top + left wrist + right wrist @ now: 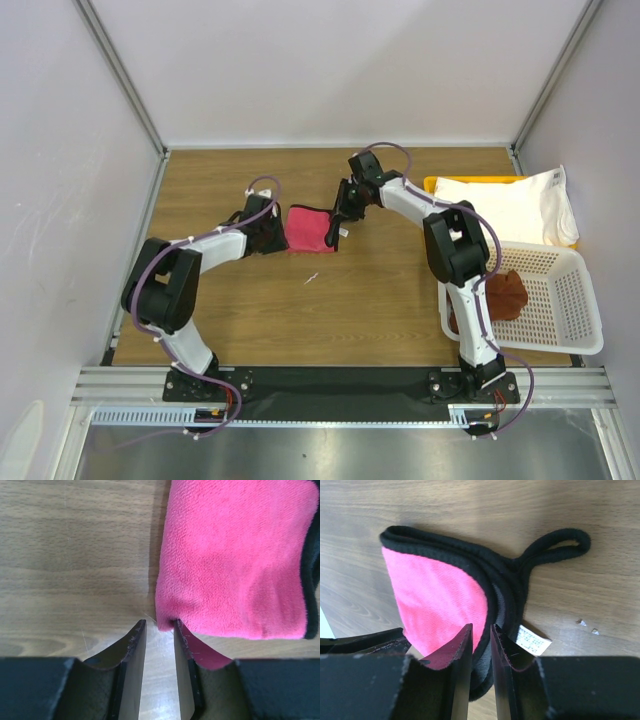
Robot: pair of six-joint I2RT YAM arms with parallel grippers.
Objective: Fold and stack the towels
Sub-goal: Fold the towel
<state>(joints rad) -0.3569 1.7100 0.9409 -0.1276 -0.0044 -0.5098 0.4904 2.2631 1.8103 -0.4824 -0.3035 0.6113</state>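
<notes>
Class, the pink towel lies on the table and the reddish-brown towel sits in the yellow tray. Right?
No. The top external view shows the reddish-brown towel in the white basket, not the yellow tray. The pink towel does lie on the table.

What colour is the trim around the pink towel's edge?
Black, edging the pink towel and forming its hanging loop; clearest in the right wrist view.

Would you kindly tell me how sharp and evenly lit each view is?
Top external: evenly lit, sharp, pink towel clear. Left wrist: towel nap crisp, a shadow along its folded edge. Right wrist: far table soft, pale sheen at left.
</notes>
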